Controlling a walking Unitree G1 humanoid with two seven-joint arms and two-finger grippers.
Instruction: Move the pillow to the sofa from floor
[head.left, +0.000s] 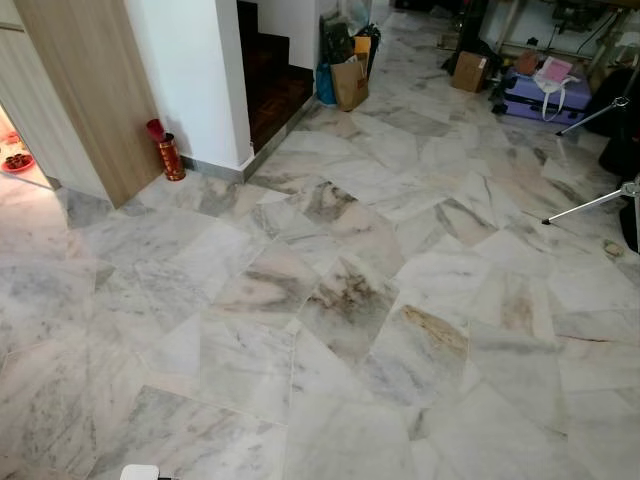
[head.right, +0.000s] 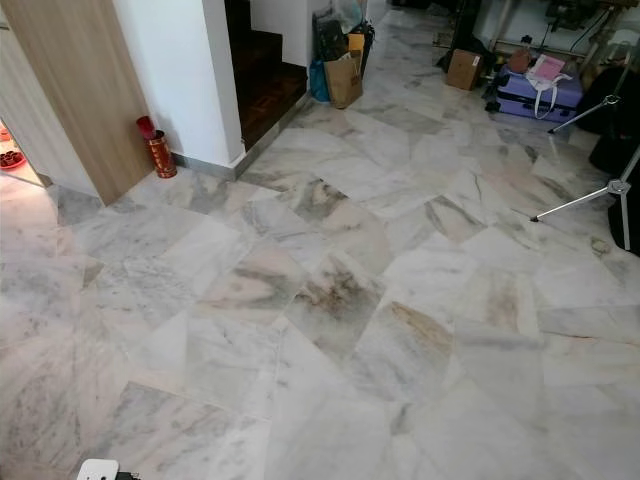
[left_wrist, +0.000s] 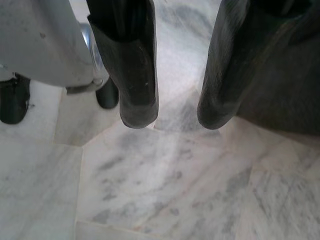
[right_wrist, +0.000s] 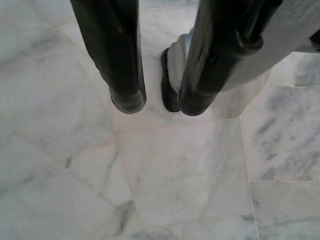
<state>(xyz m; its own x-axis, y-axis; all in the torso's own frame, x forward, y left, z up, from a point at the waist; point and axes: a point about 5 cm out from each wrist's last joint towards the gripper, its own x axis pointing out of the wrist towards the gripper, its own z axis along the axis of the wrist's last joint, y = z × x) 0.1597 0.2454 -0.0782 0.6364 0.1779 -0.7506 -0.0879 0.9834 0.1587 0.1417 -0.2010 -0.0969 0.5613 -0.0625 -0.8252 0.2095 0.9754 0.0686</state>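
Head views give you bare marble floor (head.left: 330, 300) beyond the red canister (head.left: 170, 155); both grippers, left (left_wrist: 172, 117) and right (right_wrist: 157, 107), hang spread and empty, so neither is nearer any pillow.

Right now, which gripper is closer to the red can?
Left, probably: the red can stands far ahead on the left; the left gripper and right gripper both hang low.

- You're on a grey-veined marble floor (head.left: 330, 330).
- White wall (head.left: 185, 70) and wood panel (head.left: 85, 90) on your left.
- Dark stairs (head.left: 272, 85) ahead.
- Purple suitcase (head.left: 545, 95) far right.
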